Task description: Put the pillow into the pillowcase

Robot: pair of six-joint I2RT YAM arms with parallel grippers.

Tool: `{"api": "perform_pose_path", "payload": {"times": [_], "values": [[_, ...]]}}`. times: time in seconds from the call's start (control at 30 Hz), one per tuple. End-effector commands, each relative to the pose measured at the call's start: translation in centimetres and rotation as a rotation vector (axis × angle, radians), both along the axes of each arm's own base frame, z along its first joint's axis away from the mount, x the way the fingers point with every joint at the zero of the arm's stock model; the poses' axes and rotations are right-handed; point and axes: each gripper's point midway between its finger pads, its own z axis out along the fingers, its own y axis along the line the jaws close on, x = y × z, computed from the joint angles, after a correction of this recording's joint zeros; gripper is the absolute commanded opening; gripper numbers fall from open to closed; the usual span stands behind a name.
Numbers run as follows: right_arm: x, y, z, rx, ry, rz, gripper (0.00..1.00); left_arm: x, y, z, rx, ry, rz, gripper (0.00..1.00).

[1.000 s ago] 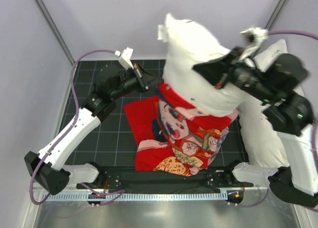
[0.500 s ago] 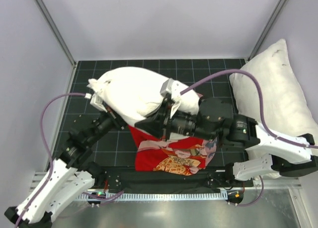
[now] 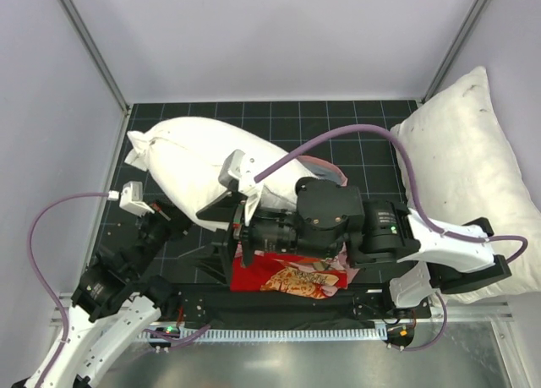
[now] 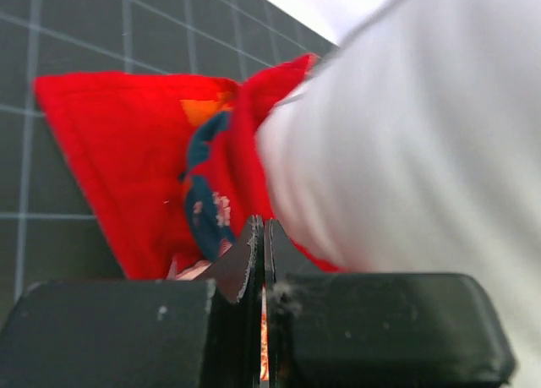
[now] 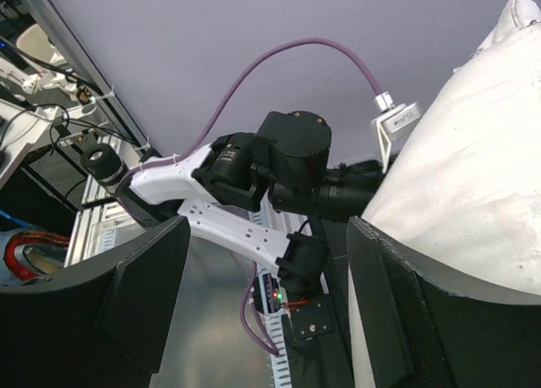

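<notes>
The white pillow (image 3: 199, 164) is raised slantwise above the black mat, with its right end over the pink mouth of the red pillowcase (image 3: 292, 280). Most of the pillowcase is hidden under my right arm. In the left wrist view the pillow (image 4: 406, 134) sits inside the raised red pillowcase (image 4: 127, 151). My left gripper (image 4: 264, 232) is shut, with a thin strip of red-orange fabric pinched between its fingers. That gripper (image 3: 179, 229) is raised over the mat's left side. My right gripper (image 3: 226, 232) stands open against the pillow's near side. Between its fingers (image 5: 266, 295) is nothing, and the pillow (image 5: 473, 177) rests outside the right finger.
A larger white pillow (image 3: 473, 168) leans at the right edge, beside the black gridded mat (image 3: 338, 122). Grey walls close the back and sides. A metal rail (image 3: 279, 333) and both arm bases line the near edge.
The pillow has tipped to the left and is still up above the mat. The right gripper has opened and let it go. The left arm has pulled back to the near left.
</notes>
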Motion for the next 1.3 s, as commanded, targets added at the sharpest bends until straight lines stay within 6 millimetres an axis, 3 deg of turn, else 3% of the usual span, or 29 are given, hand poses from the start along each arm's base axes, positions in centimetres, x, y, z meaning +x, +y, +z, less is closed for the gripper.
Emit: {"api": "perform_pose_path", "payload": {"times": [0.0, 0.03, 0.07, 0.2, 0.3, 0.37, 0.5, 0.53, 0.57, 0.6, 0.63, 0.7, 0.73, 0.77, 0.8, 0.83, 0.87, 0.9, 1.0, 1.1, 1.17, 1.27], "values": [[0.4, -5.0, 5.9, 0.158, -0.02, -0.007, 0.82, 0.3, 2.7, -2.1, 0.026, 0.066, 0.149, 0.0], [0.0, -4.9, 5.3, 0.157, -0.023, 0.016, 0.82, 0.3, 3.0, -2.3, 0.033, 0.072, 0.161, 0.0], [-0.3, -6.5, 6.6, 0.204, -0.023, 0.036, 0.82, 0.1, 3.3, -2.4, 0.034, 0.072, 0.17, 0.0], [-2.5, -8.0, 8.8, 0.333, 0.02, 0.156, 0.88, -0.3, 4.2, -2.5, 0.041, 0.069, 0.2, 0.01], [-4.5, -8.0, 10.2, 0.386, 0.032, 0.273, 0.88, -0.5, 4.4, -2.3, 0.038, 0.062, 0.203, 0.0], [-4.8, -8.7, 11.8, 0.428, 0.023, 0.29, 0.88, -0.5, 4.4, -2.1, 0.043, 0.063, 0.204, 0.0], [-3.4, -10.4, 15.0, 0.492, -0.05, 0.213, 0.94, -0.5, 4.2, -1.9, 0.054, 0.074, 0.194, 0.0], [-2.2, -11.5, 16.7, 0.521, -0.053, 0.15, 0.95, -0.6, 4.2, -1.8, 0.054, 0.074, 0.191, 0.0], [-0.8, -11.5, 15.8, 0.458, -0.079, 0.072, 0.95, -0.7, 4.2, -1.3, 0.045, 0.067, 0.187, 0.0], [2.4, -12.8, 15.9, 0.442, -0.055, -0.108, 0.95, -0.8, 4.3, -1.1, 0.043, 0.068, 0.186, 0.0], [4.5, -13.1, 14.6, 0.391, -0.046, -0.23, 0.95, -1.1, 4.3, -0.7, 0.033, 0.059, 0.183, 0.0], [9.5, -16.3, 10.6, 0.251, -0.005, -0.547, 0.94, -1.6, 4.5, 0.5, 0.018, 0.047, 0.174, 0.0], [10.4, -16.1, 7.3, 0.154, -0.001, -0.621, 0.91, -1.9, 4.6, 1.0, 0.012, 0.04, 0.173, 0.0], [11.2, -18.8, 5.1, 0.088, 0.012, -0.677, 0.9, -2.1, 4.7, 1.4, 0.009, 0.041, 0.172, 0.0], [11.4, -19.4, 3.1, 0.09, 0.109, -0.711, 0.89, -2.4, 5.0, 2.4, -0.002, 0.026, 0.176, 0.0], [11.0, -18.6, -1.0, -0.003, 0.127, -0.679, 0.88, -2.6, 5.2, 2.4, 0.009, 0.04, 0.178, 0.0], [11.3, -20.4, -2.9, -0.001, 0.222, -0.689, 0.86, -2.6, 5.2, 2.7, 0.014, 0.043, 0.179, 0.0], [11.1, -20.1, -6.7, -0.086, 0.242, -0.688, 0.85, -2.6, 5.3, 2.7, 0.023, 0.052, 0.182, 0.01], [11.7, -22.1, -12.5, -0.227, 0.317, -0.749, 0.83, -2.7, 5.5, 3.4, 0.042, 0.054, 0.186, 0.0], [12.7, -22.4, -15.7, -0.342, 0.324, -0.775, 0.8, -2.4, 5.5, 3.2, 0.046, 0.057, 0.193, 0.0], [12.9, -21.4, -16.8, -0.387, 0.34, -0.74, 0.79, -2.2, 5.4, 2.9, 0.043, 0.058, 0.192, 0.0], [15.1, -20.4, -18.8, -0.48, 0.34, -0.774, 0.79, -2.2, 5.3, 2.6, 0.038, 0.061, 0.192, 0.0]]}}
